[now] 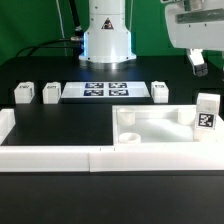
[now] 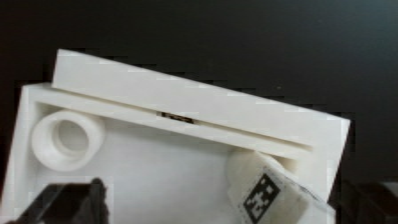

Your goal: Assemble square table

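The white square tabletop lies tray-side up at the exterior view's right, against the border wall. It takes up the lower left part of the wrist view, where one round corner hole shows. One tagged white leg stands at the top's right edge, and I cannot tell whether it sits in a hole. It also shows in the wrist view. My gripper hangs open a little above this leg without touching it. In the wrist view the gripper has the leg between its spread fingers, nearer the other finger. Three more legs stand in a row at the back.
The marker board lies between the back legs, in front of the robot base. The long low white border wall runs along the front and up both sides. The table surface is black.
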`<state>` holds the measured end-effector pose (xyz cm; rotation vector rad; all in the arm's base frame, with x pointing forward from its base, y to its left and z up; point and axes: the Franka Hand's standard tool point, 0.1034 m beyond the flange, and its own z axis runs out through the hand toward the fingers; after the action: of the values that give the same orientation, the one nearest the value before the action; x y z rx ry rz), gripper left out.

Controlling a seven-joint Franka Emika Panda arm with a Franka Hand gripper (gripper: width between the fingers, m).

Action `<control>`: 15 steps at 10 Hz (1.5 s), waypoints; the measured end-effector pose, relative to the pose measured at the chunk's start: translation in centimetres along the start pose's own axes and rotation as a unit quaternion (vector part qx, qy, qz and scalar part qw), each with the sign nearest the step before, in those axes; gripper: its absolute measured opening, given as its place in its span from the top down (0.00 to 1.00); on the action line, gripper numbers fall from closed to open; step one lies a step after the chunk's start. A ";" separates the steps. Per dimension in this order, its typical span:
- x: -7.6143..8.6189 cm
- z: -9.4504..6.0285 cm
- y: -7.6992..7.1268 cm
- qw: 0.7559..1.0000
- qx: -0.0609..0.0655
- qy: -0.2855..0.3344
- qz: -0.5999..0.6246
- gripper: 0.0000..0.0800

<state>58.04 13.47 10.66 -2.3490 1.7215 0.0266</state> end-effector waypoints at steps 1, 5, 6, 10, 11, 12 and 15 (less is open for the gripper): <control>0.0 0.0 0.0 0.999 0.000 0.000 -0.041 0.19; 0.9 0.9 3.8 0.972 -0.010 0.001 -0.236 0.19; 0.7 1.5 5.8 0.965 -0.020 0.003 -0.263 0.19; -1.7 2.7 8.4 0.903 -0.060 0.001 -0.425 0.19; -1.7 2.7 8.4 0.891 -0.061 -0.001 -0.450 0.19; -1.6 2.7 8.4 0.875 -0.062 -0.003 -0.480 0.19; -1.2 3.5 11.2 0.822 -0.084 -0.021 -0.562 0.19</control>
<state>47.56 12.15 5.47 -3.0517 0.0889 0.0303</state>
